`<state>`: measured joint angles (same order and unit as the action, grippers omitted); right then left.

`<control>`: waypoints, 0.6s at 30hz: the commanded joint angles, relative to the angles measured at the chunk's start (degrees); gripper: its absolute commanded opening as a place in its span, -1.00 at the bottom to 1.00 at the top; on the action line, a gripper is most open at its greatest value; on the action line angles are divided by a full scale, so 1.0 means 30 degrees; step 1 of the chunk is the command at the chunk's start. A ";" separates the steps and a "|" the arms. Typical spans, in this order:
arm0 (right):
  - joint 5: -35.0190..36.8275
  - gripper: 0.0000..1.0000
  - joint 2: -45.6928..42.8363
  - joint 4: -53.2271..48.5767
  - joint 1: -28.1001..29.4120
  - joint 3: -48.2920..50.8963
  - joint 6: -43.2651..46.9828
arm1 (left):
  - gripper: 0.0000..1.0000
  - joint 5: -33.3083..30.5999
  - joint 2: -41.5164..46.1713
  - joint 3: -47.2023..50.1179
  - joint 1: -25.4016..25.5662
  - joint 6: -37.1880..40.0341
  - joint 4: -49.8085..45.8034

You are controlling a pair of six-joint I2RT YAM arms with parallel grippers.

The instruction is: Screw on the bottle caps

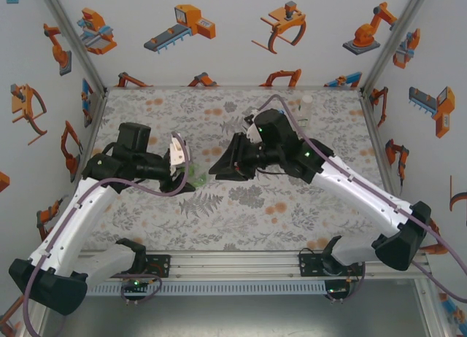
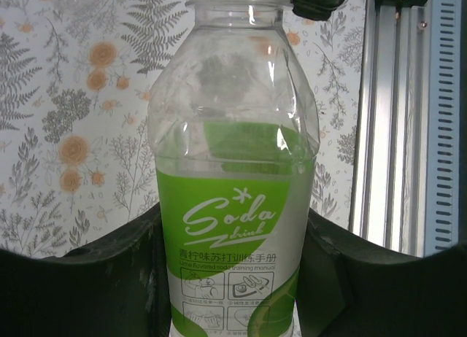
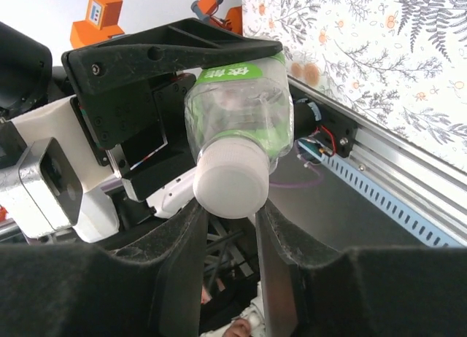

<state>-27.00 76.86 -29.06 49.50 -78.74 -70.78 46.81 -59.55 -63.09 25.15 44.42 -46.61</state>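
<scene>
Mid-table, the left gripper (image 1: 181, 171) clamps one green-labelled bottle (image 2: 233, 133), its mouth pointing toward 3 o'clock, where the right gripper (image 3: 232, 220) pinches its single white cap (image 3: 232, 185) between narrowly parted fingers. A second, clear bottle (image 1: 306, 107) stands at 1 o'clock behind the right arm, near the table's (image 1: 292, 220) back edge.

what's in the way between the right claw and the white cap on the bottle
Nothing visible. The round white plastic cap, on the neck of the clear green-labelled plastic bottle held by the left claw, sits at the tips of the right claw.
</scene>
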 commanded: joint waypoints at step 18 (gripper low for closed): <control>-0.6251 0.26 -0.2418 -0.0040 -0.0465 -0.0490 3.5668 | -1.00 0.2197 0.0777 0.0113 0.0611 0.1082 0.0214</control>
<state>-39.05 68.73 -29.19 48.07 -80.62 13.69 50.92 -58.04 -63.16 26.65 46.00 -45.25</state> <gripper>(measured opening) 0.625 0.523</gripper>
